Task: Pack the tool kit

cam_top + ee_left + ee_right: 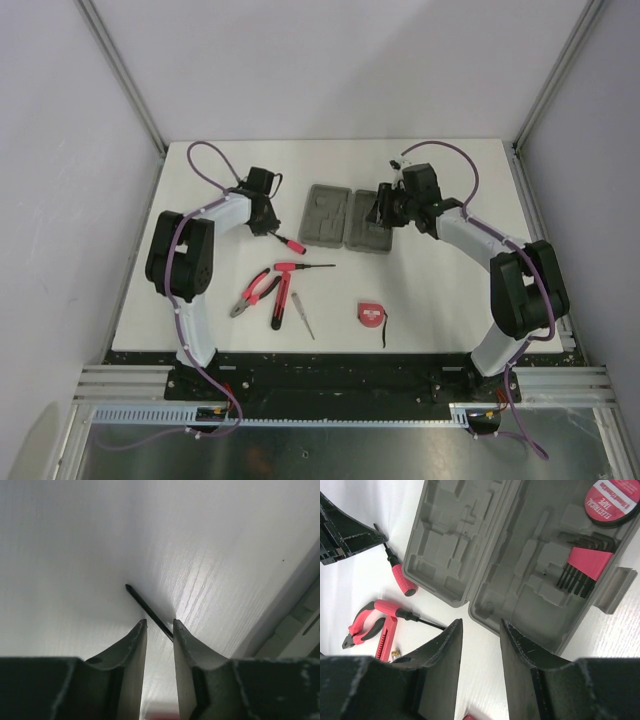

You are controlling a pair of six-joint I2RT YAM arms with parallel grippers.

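Inspection from the remote station: the step in hand is, in my judgement, the pickup of the first loose tool. The case lies open and flat at the far middle of the bench. Its left half shows only bare moulded recesses, while the right half carries a roll of electrical tape and a set of hex keys in a red holder. Packing is at an early stage. The pliers, a straight-handled driver and the tape measure all lie loose on the bench, nearer than the case. The left gripper is down at the bench just left of the case, over a red-handled screwdriver. Its jaws stand a narrow gap apart, with the dark shaft running between them and lying against the inner face of one finger. The gap is wider than the shaft, so I cannot tell whether the tool is clamped or merely straddled. The right gripper hangs above the middle of the case's right half. Its jaws are partly open with nothing between them, and I see no firm contact with the case. The next move calls for a confirmed grip on the screwdriver, then a lift clear of the bench and a carry rightward over the case. The tool must be turned to match a long recess before release. A thin round shaft may roll or pivot in the jaws, and I log that as the main risk.
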